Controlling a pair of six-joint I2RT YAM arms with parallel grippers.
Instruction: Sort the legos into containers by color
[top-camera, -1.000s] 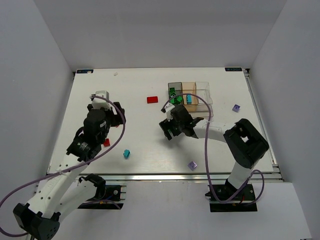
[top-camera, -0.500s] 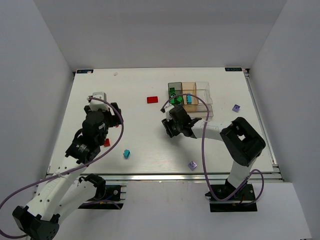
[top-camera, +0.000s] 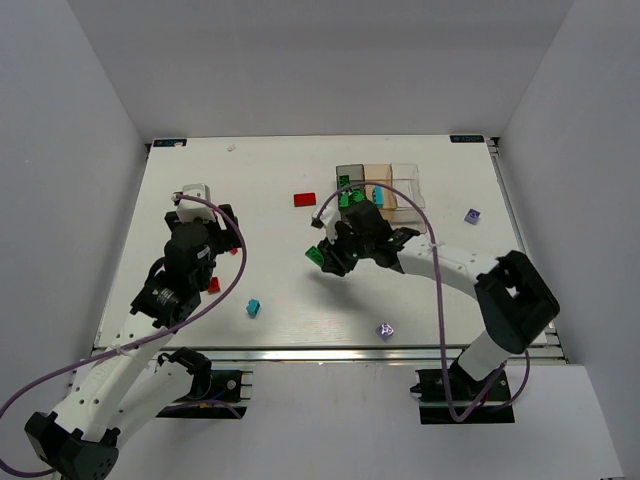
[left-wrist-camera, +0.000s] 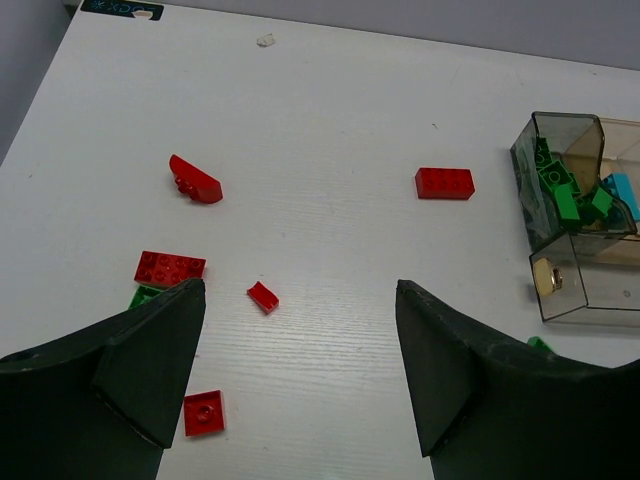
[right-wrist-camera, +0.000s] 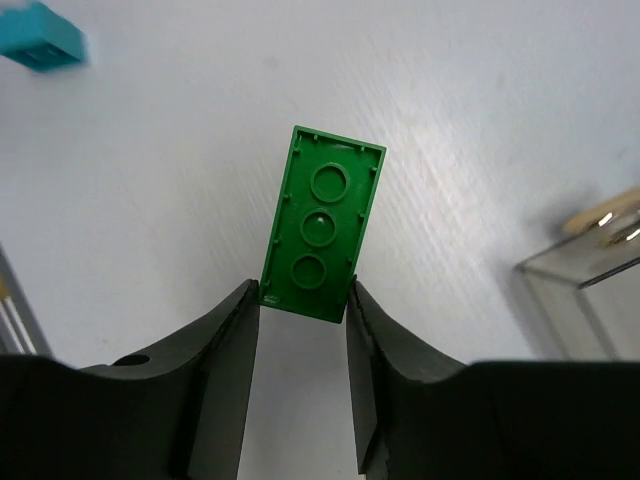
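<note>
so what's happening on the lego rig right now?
Mid-sort. The right gripper holds a green brick by one end, near the tray. The left gripper hangs open over loose red bricks on its side. The tray's smoky compartment holds green pieces, and a cyan brick lies loose outside it.

One green lego (right-wrist-camera: 322, 238), long and narrow, is held by its short end in the right gripper (right-wrist-camera: 302, 298), and its hollow underside shows three round tubes. Several red legos (left-wrist-camera: 445, 183) and one cyan lego (top-camera: 254, 308) lie scattered on the table (top-camera: 280, 160). In the containers (top-camera: 408, 172), the smoky compartment (left-wrist-camera: 570, 130) holds green pieces (left-wrist-camera: 562, 195)
</note>
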